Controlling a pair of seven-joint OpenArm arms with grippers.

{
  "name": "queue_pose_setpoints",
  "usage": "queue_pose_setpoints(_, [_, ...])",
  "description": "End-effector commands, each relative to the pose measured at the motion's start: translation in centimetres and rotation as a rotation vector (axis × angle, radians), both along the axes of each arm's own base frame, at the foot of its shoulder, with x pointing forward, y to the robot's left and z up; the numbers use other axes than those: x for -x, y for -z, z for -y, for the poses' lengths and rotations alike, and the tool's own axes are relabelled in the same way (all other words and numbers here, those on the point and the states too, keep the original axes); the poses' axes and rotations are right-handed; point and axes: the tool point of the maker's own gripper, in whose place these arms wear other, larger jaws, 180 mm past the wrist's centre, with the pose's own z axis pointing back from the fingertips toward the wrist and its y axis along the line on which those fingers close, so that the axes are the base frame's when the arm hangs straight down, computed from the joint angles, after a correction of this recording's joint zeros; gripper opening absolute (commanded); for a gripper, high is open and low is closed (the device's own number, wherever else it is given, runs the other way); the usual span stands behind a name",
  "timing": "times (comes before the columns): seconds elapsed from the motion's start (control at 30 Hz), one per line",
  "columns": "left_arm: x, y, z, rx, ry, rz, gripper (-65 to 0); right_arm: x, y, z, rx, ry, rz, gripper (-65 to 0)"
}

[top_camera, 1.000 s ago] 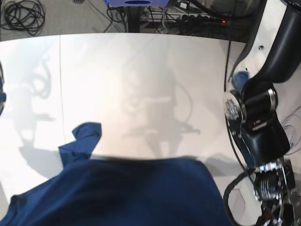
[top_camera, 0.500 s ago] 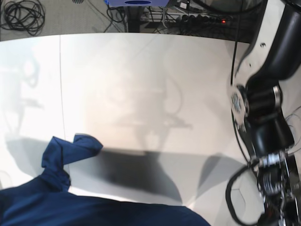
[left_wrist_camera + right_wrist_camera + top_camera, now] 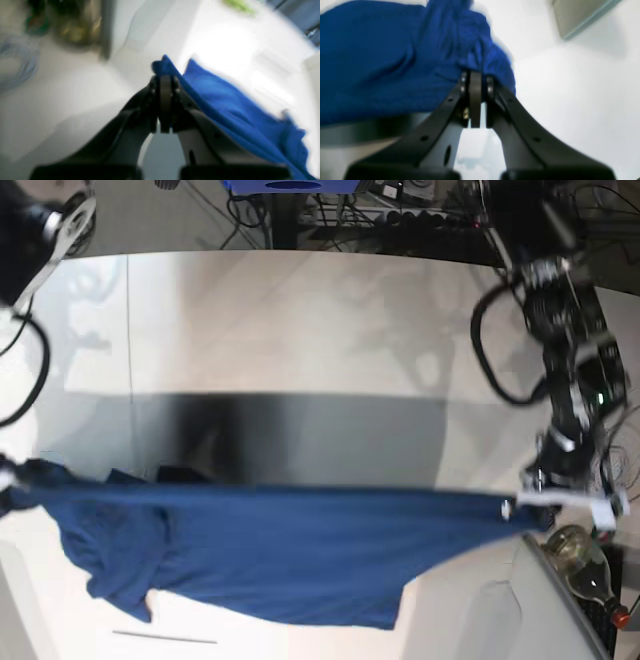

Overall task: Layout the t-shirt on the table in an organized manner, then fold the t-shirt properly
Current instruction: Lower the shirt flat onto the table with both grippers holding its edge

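Observation:
The dark blue t-shirt (image 3: 280,550) hangs stretched wide above the white table (image 3: 300,320), its upper edge pulled taut between my two grippers. My left gripper (image 3: 528,508) is shut on the shirt's right end. In the left wrist view the gripper (image 3: 165,76) pinches a fold of blue fabric (image 3: 225,100). My right gripper (image 3: 10,483) is shut on the shirt's left end at the frame edge. In the right wrist view the gripper (image 3: 475,75) bites bunched blue fabric (image 3: 382,62). A sleeve (image 3: 110,565) droops at the lower left.
A bottle (image 3: 577,555) lies at the lower right beside a grey box (image 3: 510,600). Cables (image 3: 500,350) loop along the left-wrist arm. A thin seam line (image 3: 128,320) crosses the table. The shirt's shadow (image 3: 300,435) falls on the tabletop.
The shirt has been lowered and carried away from the near edge and pulled out wide and taut. Both arms moved forward and up the frame, and the shirt's shadow now falls mid-table.

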Motion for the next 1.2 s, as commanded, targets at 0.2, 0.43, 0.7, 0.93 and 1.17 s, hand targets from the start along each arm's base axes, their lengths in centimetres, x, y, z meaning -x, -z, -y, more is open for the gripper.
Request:
queue_pose_setpoints(0.2, [8.0, 5.5, -3.7, -0.046, -0.097, -0.175, -65.0, 6.9, 8.8, -1.3, -0.087, 0.062, -0.112, -65.0])
queue_pose_setpoints(0.43, [13.5, 8.9, -4.5, -0.092, -0.116, -0.275, -65.0, 12.0, 16.2, -1.8, -0.172, 0.126, -0.221, -65.0])
queue_pose_setpoints(0.7, [18.2, 12.7, -5.5, -0.099, -0.151, -0.39, -65.0, 16.1, 19.2, -2.2, -0.2, 0.154, -0.3, -65.0])
queue_pose_setpoints(0.93, [19.5, 14.0, -4.9, -0.077, -0.163, -0.425, -65.0, 17.1, 20.1, -3.2, -0.235, 0.178, -0.317, -59.9])
queue_pose_setpoints(1.17, [20.7, 14.5, -4.6, -0.072, -0.162, -0.452, -65.0, 18.6, 17.9, -0.1, -0.183, 0.269, -0.269, -32.1])
